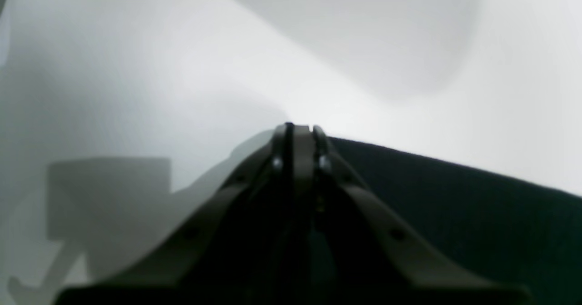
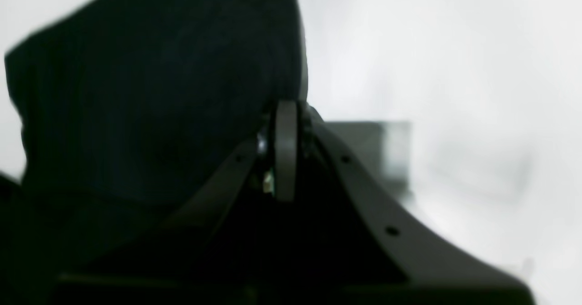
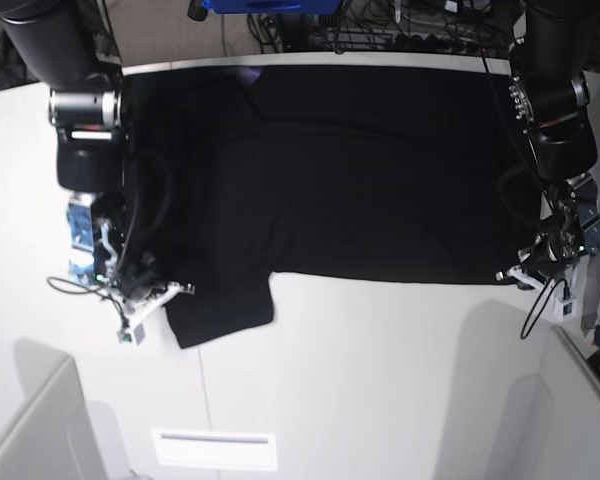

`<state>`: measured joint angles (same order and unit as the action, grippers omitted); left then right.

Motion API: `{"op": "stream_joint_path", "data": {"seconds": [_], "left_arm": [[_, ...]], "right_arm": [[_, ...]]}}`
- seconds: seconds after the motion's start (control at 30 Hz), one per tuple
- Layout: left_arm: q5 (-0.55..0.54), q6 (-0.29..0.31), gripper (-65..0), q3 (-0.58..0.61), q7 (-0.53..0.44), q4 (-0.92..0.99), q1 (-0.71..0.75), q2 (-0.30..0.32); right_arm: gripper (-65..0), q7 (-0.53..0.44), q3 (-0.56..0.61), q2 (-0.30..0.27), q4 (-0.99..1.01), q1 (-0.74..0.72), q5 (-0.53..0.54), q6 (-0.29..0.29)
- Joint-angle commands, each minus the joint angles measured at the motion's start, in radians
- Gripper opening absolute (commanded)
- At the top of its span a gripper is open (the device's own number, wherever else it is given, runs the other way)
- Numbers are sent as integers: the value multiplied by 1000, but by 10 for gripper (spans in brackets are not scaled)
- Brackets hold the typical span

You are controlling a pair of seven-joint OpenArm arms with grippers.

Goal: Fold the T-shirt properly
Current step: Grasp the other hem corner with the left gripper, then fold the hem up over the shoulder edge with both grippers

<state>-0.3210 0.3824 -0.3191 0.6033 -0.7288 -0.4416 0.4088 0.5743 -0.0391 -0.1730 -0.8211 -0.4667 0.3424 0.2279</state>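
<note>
The black T-shirt (image 3: 360,200) lies spread flat on the white table (image 3: 380,380), plain side up, with one sleeve (image 3: 220,310) sticking out toward the front left. My right gripper (image 3: 175,292) is at that sleeve's edge. In the right wrist view its jaws (image 2: 286,107) are closed, with black cloth (image 2: 150,91) at the tips. My left gripper (image 3: 508,272) is at the shirt's front right corner. In the left wrist view its jaws (image 1: 298,130) are closed at the cloth edge (image 1: 454,214). No print or tag shows.
Cables and a rack (image 3: 400,25) run along the table's back edge. White panels stand at the front left (image 3: 30,430) and front right (image 3: 580,400). A white slot plate (image 3: 215,450) sits on the table's front part.
</note>
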Motion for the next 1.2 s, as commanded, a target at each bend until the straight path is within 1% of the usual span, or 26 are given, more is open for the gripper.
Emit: {"op": "stream_joint_path", "data": {"seconds": [0.0, 0.1, 0.23, 0.27, 0.33, 0.4, 0.47, 0.53, 0.6, 0.67, 0.83, 0.93, 1.07, 1.17], "left_arm": [[3, 3, -650, -4, 20, -47, -10, 15], [1, 3, -650, -7, 94, -166, 37, 34], [-10, 3, -650, -10, 165, -285, 85, 34], [-36, 3, -650, -10, 180, -305, 99, 39], [-125, 3, -650, -10, 201, -341, 132, 45], [-205, 3, -650, -28, 215, -372, 172, 83], [-269, 2, -650, -39, 220, -406, 215, 104], [-290, 2, -650, -44, 220, -449, 263, 114], [-295, 2, -650, -44, 220, -486, 304, 120], [-297, 2, -650, -61, 220, -521, 341, 120], [-298, 2, -650, -154, 223, -630, 433, 115], [-298, 2, -650, -190, 297, -696, 464, 109], [-298, 3, -650, -288, 364, -828, 514, 58], [-298, 3, -650, -314, 415, -924, 545, 40]], "right_arm": [[-650, -10, -3, -13, -60, -16, 5, 3], [-650, 19, -3, -15, -160, 16, 2, 1], [-650, 45, -3, -15, -231, 50, 2, 1], [-650, 45, -3, -15, -255, 64, 2, 1], [-650, 45, -3, -15, -307, 93, 2, 1], [-650, 46, -3, -20, -358, 119, 2, 1], [-650, 48, -5, -41, -419, 154, 2, 1], [-650, 48, -5, -47, -479, 194, 2, 1], [-650, 74, -28, -61, -538, 228, 4, 1], [-650, 117, -75, -58, -610, 268, 4, 5], [-650, 175, -150, -56, -801, 369, 7, 6], [-650, 217, -167, -56, -901, 425, 7, 6], [-650, 244, -167, -56, -1001, 501, 7, 6], [-650, 246, -167, -55, -1065, 569, 7, 6]]}}
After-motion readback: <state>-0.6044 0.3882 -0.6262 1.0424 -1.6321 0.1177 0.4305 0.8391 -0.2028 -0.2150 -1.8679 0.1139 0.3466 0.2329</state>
